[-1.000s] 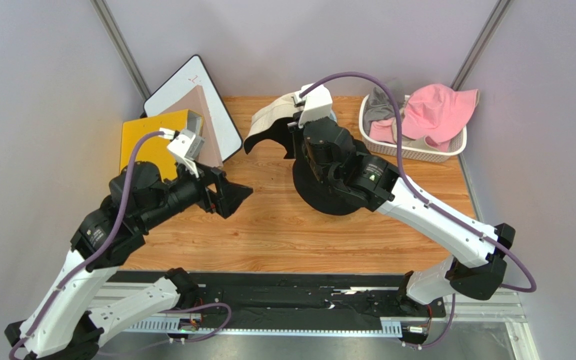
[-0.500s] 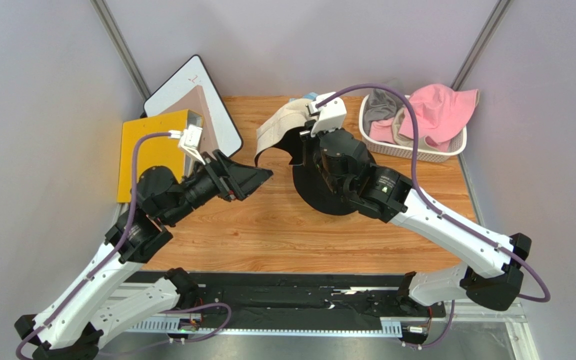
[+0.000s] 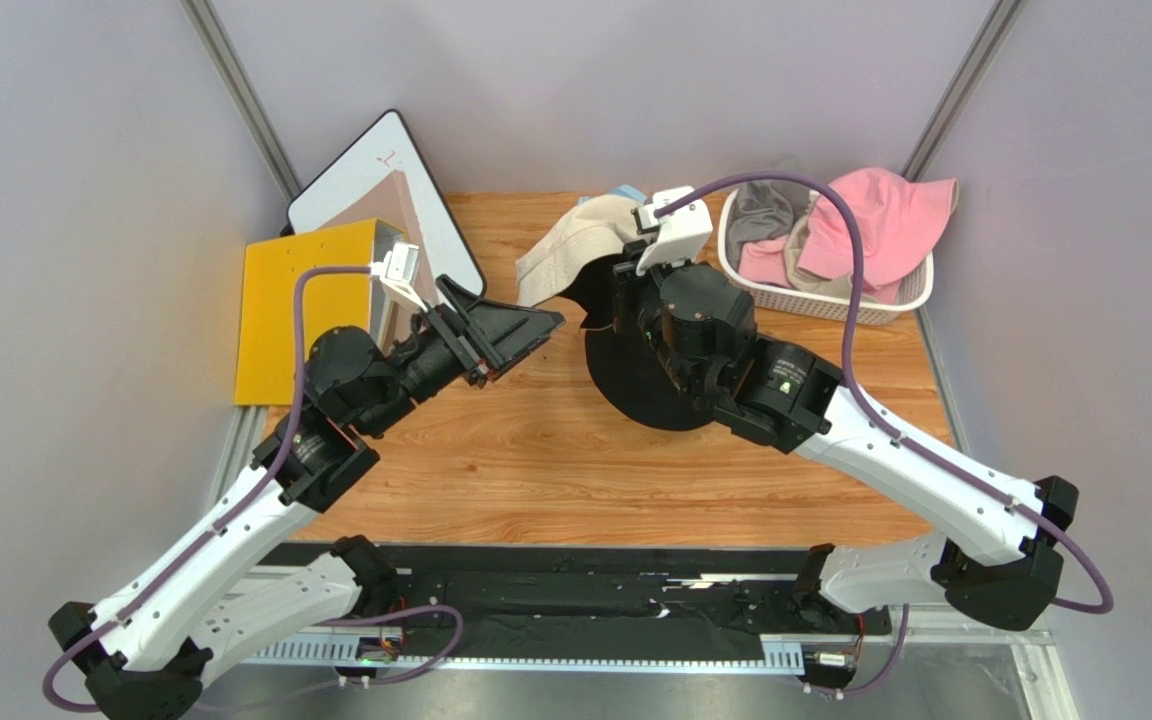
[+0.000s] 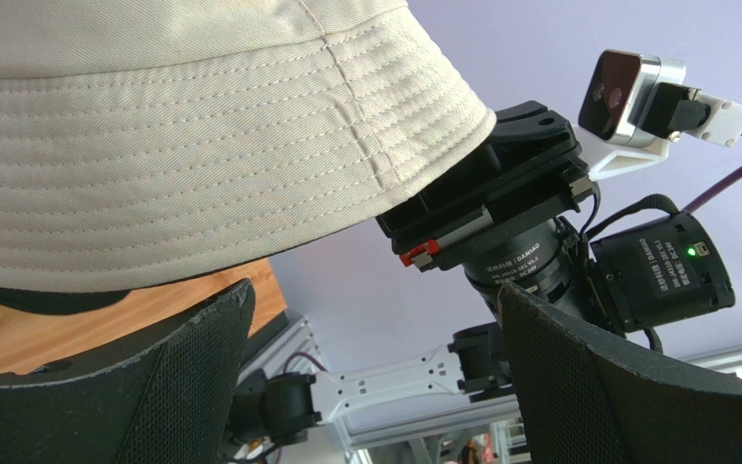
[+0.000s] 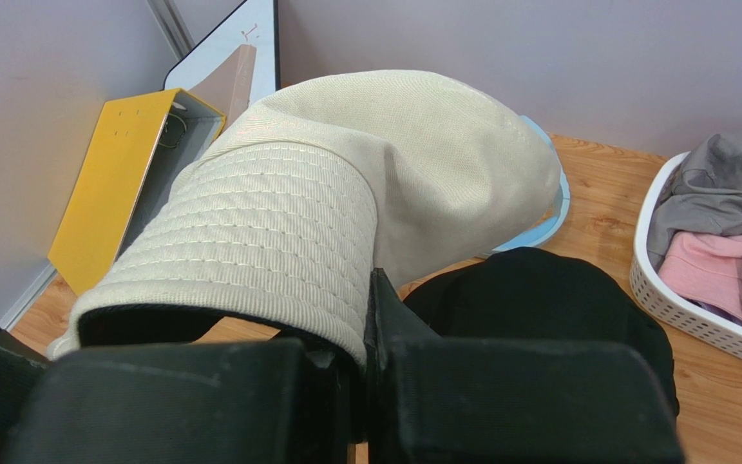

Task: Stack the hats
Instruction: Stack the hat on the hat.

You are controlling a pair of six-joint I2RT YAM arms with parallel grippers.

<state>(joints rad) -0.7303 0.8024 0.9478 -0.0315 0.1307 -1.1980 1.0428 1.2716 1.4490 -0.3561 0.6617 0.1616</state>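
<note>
My right gripper point(image 5: 370, 290) is shut on the brim of a beige hat point(image 5: 394, 164), holding it in the air over the back of the table. From above, the beige hat point(image 3: 575, 248) hangs left of the right gripper point(image 3: 615, 275). A black hat point(image 3: 657, 393) lies flat on the wood below, partly under the right arm. My left gripper point(image 3: 530, 327) is open, just left of the beige hat and pointing at it. In the left wrist view the beige brim point(image 4: 201, 145) sits above the open left gripper point(image 4: 375, 329), with nothing between the fingers.
A white basket point(image 3: 898, 308) at the back right holds pink, grey and beige clothes. A light blue ring point(image 5: 551, 215) lies behind the black hat. A yellow folder point(image 3: 289, 293) and a whiteboard point(image 3: 379, 165) lean at the back left.
The left arm has swung right and towards the back, bringing its open gripper up to the beige hat. The right gripper has shifted slightly right with the hat.
</note>
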